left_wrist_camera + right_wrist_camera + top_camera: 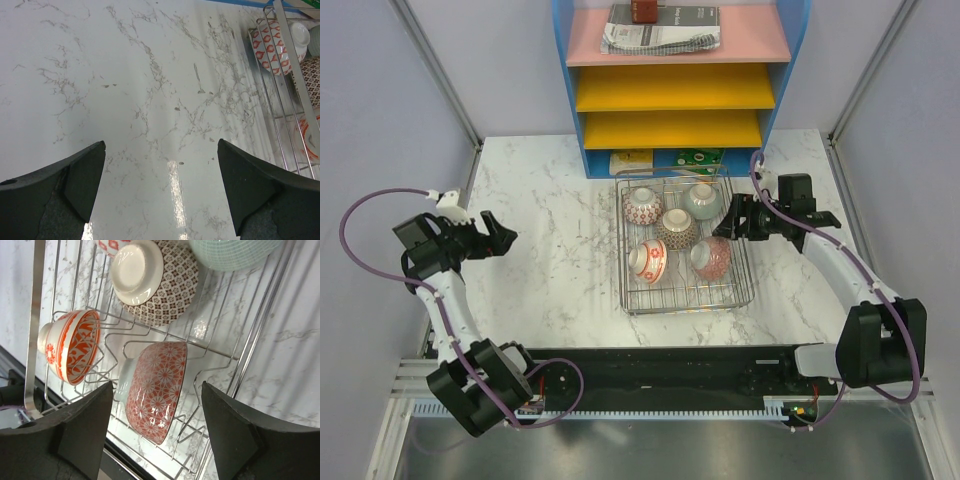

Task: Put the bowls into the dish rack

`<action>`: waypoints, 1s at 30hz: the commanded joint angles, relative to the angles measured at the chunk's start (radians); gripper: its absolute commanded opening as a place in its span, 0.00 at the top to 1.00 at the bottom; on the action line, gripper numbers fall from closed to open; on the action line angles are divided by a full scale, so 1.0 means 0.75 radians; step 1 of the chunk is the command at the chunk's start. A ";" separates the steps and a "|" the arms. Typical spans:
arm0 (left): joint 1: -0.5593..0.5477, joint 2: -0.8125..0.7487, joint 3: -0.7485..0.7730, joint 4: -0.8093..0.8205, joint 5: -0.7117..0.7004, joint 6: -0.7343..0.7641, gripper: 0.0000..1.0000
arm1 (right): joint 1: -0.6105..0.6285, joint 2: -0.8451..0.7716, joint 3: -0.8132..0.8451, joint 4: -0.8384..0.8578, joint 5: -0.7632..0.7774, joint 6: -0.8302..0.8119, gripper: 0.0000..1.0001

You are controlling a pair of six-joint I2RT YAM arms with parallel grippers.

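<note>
A white marble table is filling the scene, with a blue-framed shelf unit standing just behind the dish rack. All five bowls are sitting inside the rack. A white bowl with red drop shapes and the pale green bowl are lying along its far side. The grey-brown patterned bowl is resting in its middle. The white bowl with red bands and the red-orange patterned bowl are leaning on their sides at its near end. The right gripper is hovering at the rack's right rim, fingers spread apart and holding nothing. The left gripper is hanging well left of the rack over bare marble, its fingers also spread wide and gripping nothing.
</note>
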 commanded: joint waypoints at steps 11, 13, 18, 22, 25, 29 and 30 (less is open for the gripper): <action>-0.033 -0.051 0.024 0.015 -0.006 0.084 0.00 | 0.013 -0.212 0.243 -0.070 0.324 -0.119 0.19; -0.084 -0.055 0.034 0.009 -0.061 0.103 0.00 | 0.009 -0.233 0.212 -0.040 0.427 -0.129 0.19; -0.315 -0.071 0.034 0.005 -0.291 0.129 0.00 | 0.005 -0.253 0.116 0.018 0.509 -0.180 0.19; -0.436 -0.108 0.030 0.015 -0.399 0.144 0.00 | -0.007 -0.286 0.134 0.022 0.609 -0.329 0.10; -0.448 -0.132 0.024 0.031 -0.384 0.137 0.00 | -0.040 -0.314 0.224 -0.090 0.579 -0.554 0.02; -0.450 -0.204 -0.011 0.041 -0.319 0.152 0.00 | -0.203 -0.376 0.267 -0.211 0.409 -0.757 0.02; -0.448 -0.224 -0.031 0.044 -0.288 0.150 0.00 | -0.293 -0.396 0.271 -0.244 0.362 -0.779 0.02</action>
